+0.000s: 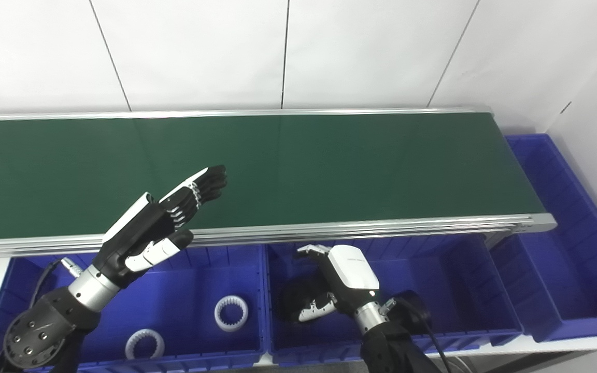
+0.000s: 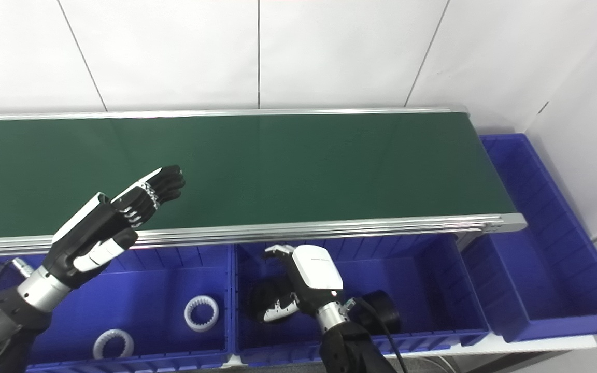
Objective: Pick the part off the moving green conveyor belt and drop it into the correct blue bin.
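Green belt carried no part anywhere in the left eye view. Two white ring gears lay in the left blue bin. Right hand hung low inside the middle blue bin, fingers curled beside a black part; whether it gripped or had just let go, cannot tell. Judged: drop about done.

Right eye view: left hand hovered open, fingers straight, over the belt's near rail, holding nothing; black part touching or just under the right hand's fingertips
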